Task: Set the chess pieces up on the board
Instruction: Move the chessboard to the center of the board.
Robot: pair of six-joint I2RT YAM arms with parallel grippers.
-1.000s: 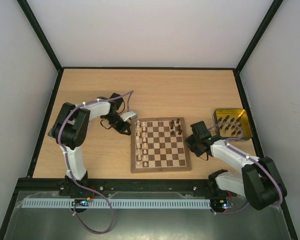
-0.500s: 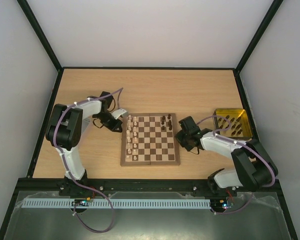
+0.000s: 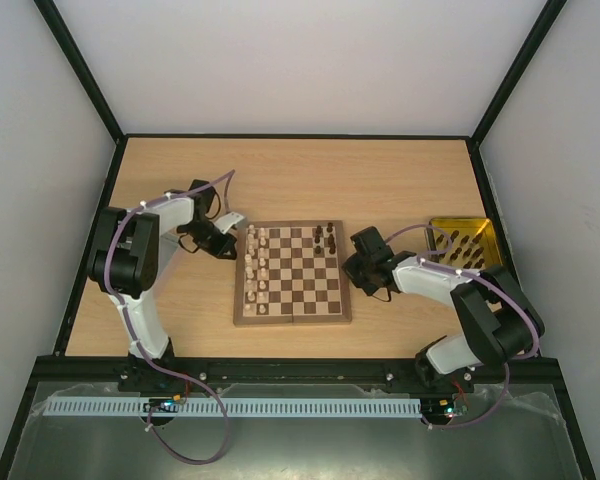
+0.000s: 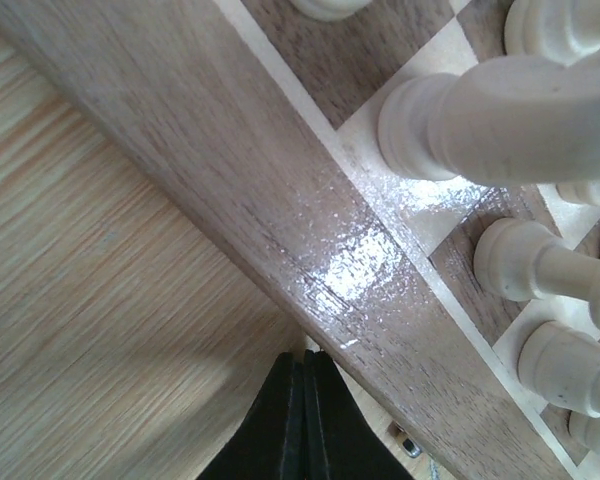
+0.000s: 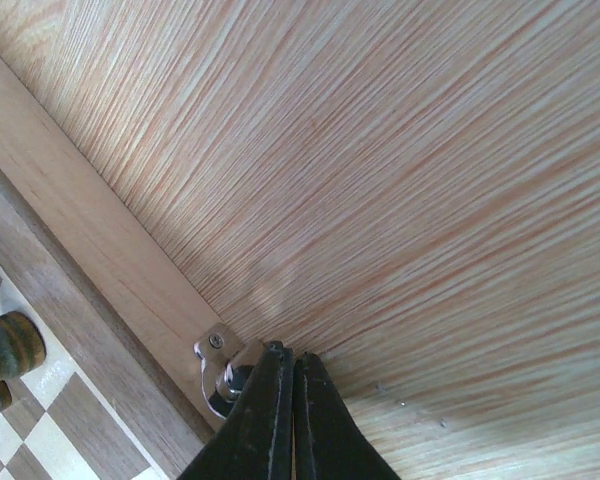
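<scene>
The board (image 3: 292, 274) lies in the middle of the table. Several cream chess pieces (image 3: 259, 268) stand in its left columns, and a few dark pieces (image 3: 326, 238) stand at its far right corner. My left gripper (image 3: 232, 238) is shut and empty, its tips (image 4: 302, 358) against the board's brown frame (image 4: 280, 210), with cream pieces (image 4: 500, 115) just beyond. My right gripper (image 3: 352, 270) is shut and empty, its tips (image 5: 292, 352) at the board's right edge beside a small metal clasp (image 5: 218, 360). Dark pieces (image 5: 8, 345) show at the left of the right wrist view.
A yellow transparent tray (image 3: 464, 248) with several dark pieces stands at the right of the table, behind my right arm. Black frame rails run round the table edges.
The board has slid to the left across the table. Both grippers have moved left with it, the left one drawing back and the right one following its right edge.
</scene>
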